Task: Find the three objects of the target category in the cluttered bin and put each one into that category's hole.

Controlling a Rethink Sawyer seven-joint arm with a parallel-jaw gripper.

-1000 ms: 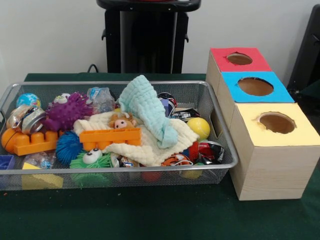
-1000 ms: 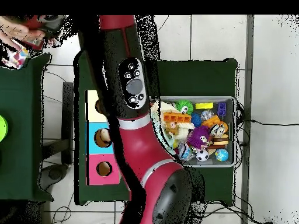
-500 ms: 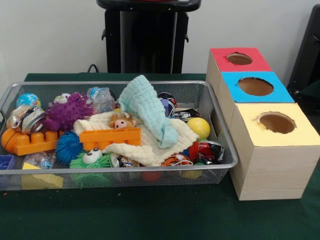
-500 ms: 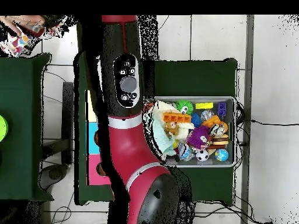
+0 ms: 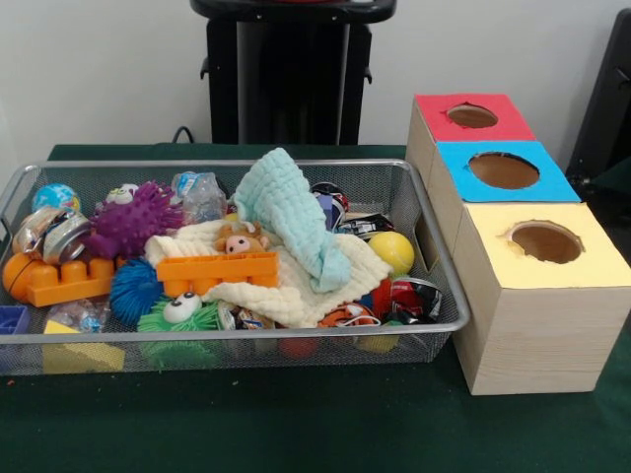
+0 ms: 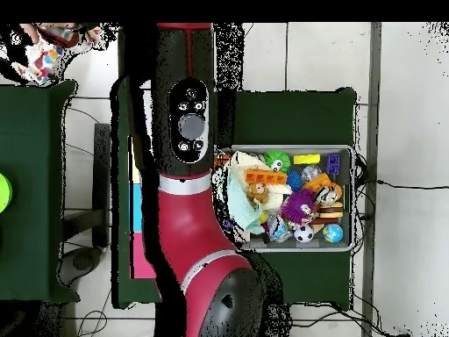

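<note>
The wire mesh bin (image 5: 434, 258) is sitting on the green table (image 5: 296, 424) exactly as in the earlier front pictures, nothing inside it having shifted. A light blue cloth (image 5: 288, 212) is draping over a cream cloth (image 5: 296, 281) near the bin's middle, with an orange block (image 5: 217, 271) lying across the cream cloth toward the bin's front edge. A purple spiky ball (image 5: 133, 219) is resting toward the bin's left end, a yellow ball (image 5: 393, 250) toward its right end, and a green fuzzy toy with an eye (image 5: 180, 313) against the front wall. Just beside the bin's right end the three wooden boxes are standing in a row: the red-topped box (image 5: 473, 118), the blue-topped box (image 5: 503, 169) and the yellow-topped box (image 5: 545, 246), each showing a round hole. In the overhead view the red arm (image 6: 188, 237) is now lying straighter over the boxes than half a second ago, covering more of them. The gripper is not showing in either view, so its grasp cannot be told. At the overhead picture's top left corner a person's hand (image 6: 17, 42) is holding a small colourful object (image 6: 44, 61).
</note>
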